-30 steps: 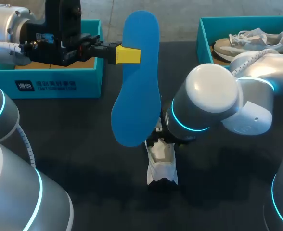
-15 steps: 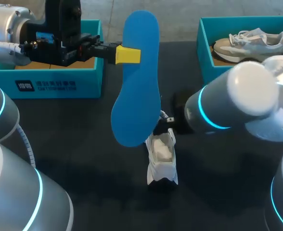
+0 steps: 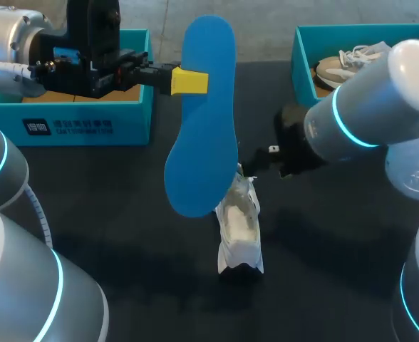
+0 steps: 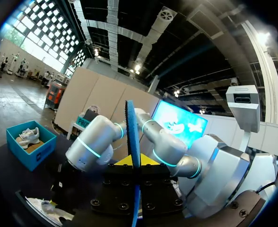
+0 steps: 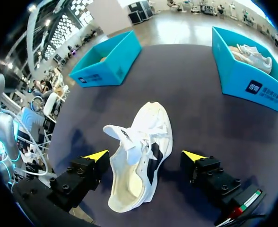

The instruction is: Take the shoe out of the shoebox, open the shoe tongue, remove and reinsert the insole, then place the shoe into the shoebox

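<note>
My left gripper (image 3: 190, 82) is shut on a blue insole (image 3: 199, 121) and holds it upright above the table's middle. In the left wrist view the insole (image 4: 131, 132) stands edge-on between the yellow tips. A white shoe (image 3: 239, 228) lies on the dark table below it, with its tongue (image 5: 122, 135) pulled open and its inside bare. My right arm (image 3: 366, 114) comes in from the right. My right gripper (image 5: 144, 155) stands open just above the shoe (image 5: 143, 137), one finger on each side and neither touching it.
A teal shoebox (image 3: 88, 107) stands at the back left, behind my left gripper. A second teal box (image 3: 302, 64) at the back right holds another grey-white shoe (image 3: 330, 68); the right wrist view shows this box (image 5: 247, 61) too.
My right arm has drawn back to the right and up, uncovering the white shoe. The left arm and the insole have not moved.
</note>
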Controlling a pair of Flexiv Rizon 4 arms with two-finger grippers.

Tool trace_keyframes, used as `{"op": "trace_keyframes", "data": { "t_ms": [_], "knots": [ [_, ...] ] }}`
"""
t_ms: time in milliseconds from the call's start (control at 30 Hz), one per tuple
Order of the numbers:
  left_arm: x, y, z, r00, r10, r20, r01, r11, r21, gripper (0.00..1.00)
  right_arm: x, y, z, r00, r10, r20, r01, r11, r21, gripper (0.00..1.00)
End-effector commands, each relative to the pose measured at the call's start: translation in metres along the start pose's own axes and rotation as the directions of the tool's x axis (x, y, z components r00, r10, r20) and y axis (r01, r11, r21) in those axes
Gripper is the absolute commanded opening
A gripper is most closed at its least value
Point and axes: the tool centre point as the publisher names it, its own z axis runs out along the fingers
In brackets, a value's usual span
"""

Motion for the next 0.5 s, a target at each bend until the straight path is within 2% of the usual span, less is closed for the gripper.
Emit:
{"op": "trace_keyframes", "data": {
  "t_ms": [33,333,400,467,500],
  "knots": [
    [0.0,0.0,0.001,1.0,0.0,-0.001,0.0,1.0,0.0,0.0,-0.004,-0.003,-0.001,0.997,0.0,-0.075,0.0,1.0,-0.004,1.0],
    [0.0,0.0,0.001,1.0,0.0,-0.001,0.0,1.0,0.0,0.0,-0.007,-0.002,-0.001,0.997,0.026,-0.067,-0.026,1.0,0.002,1.0],
    [0.0,0.0,0.001,1.0,0.0,-0.001,0.0,1.0,0.0,0.0,-0.01,0.003,-0.005,0.991,0.073,-0.116,-0.073,0.997,0.004,1.0],
    [0.0,0.0,0.001,1.0,0.0,-0.001,0.0,1.0,0.0,0.0,-0.012,0.005,-0.011,0.985,0.106,-0.138,-0.101,0.994,0.042,1.0],
    [0.0,0.0,0.001,1.0,0.0,-0.001,0.0,1.0,0.0,0.0,-0.011,0.008,-0.014,0.975,0.129,-0.18,-0.126,0.992,0.027,1.0]
  ]
}}
